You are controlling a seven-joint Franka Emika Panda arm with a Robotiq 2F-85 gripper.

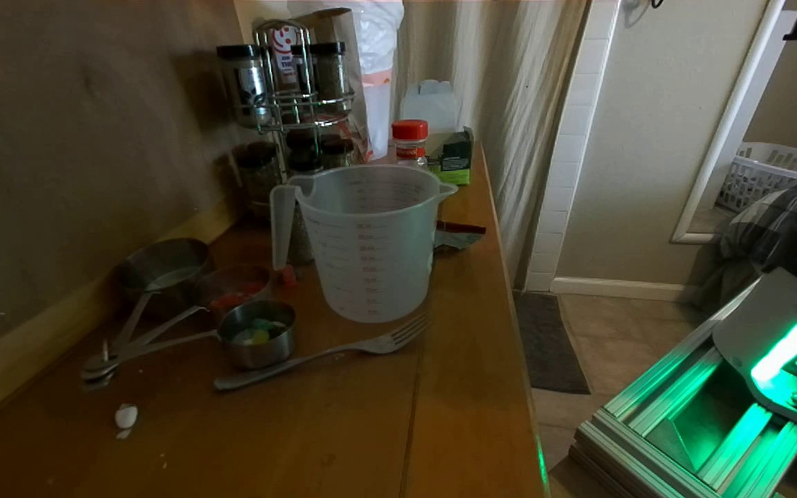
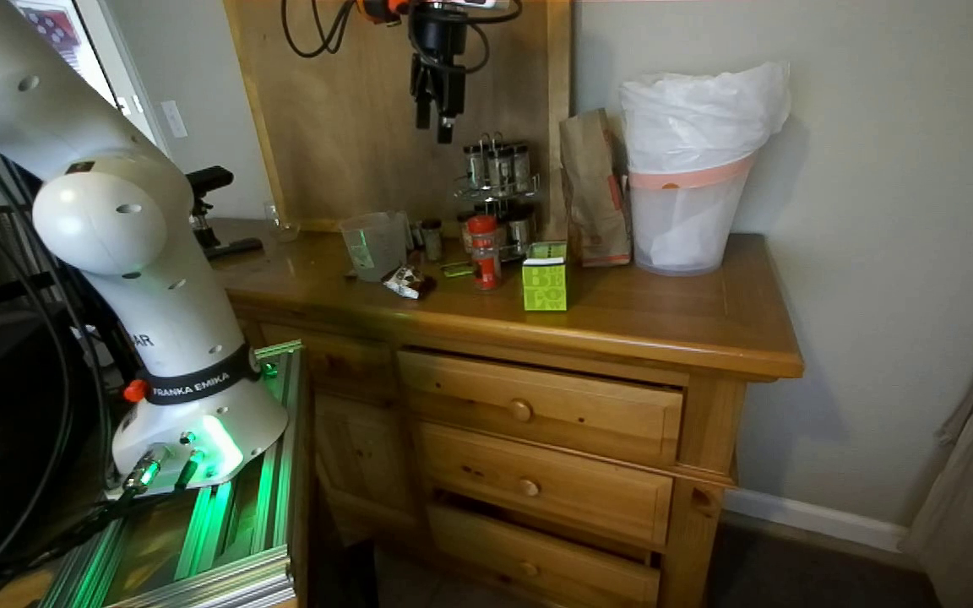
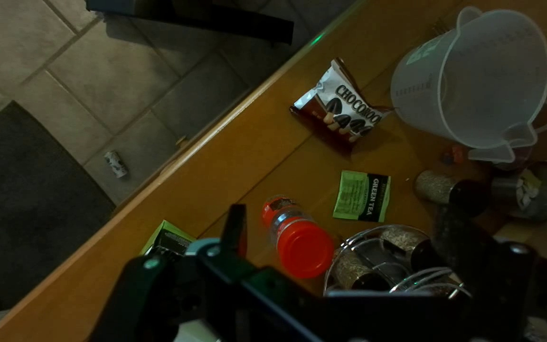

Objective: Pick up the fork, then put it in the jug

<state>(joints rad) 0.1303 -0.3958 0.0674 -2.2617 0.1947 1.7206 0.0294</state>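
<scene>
The silvery fork [image 1: 379, 344] lies on the wooden top in front of the jug, beside the small metal cup, tines near the jug's base. The fork is hidden in an exterior view; in the wrist view only faint tines [image 3: 439, 28] seem to show beside the jug. The translucent jug [image 1: 378, 263] stands upright, also in an exterior view [image 2: 375, 247] and the wrist view [image 3: 420, 90]. My gripper [image 2: 435, 127] hangs high above the top, near the spice rack and away from fork and jug. In the wrist view its fingers [image 3: 342, 228] are wide apart with nothing held.
Metal measuring cups [image 1: 257, 346] lie left of the jug. A spice rack [image 2: 499, 181], a red-capped bottle [image 2: 484, 253], a green box [image 2: 545, 283] and a snack packet [image 3: 342, 107] stand or lie nearby. A paper bag [image 2: 596, 190] and a lined bin [image 2: 689, 211] stand farther along.
</scene>
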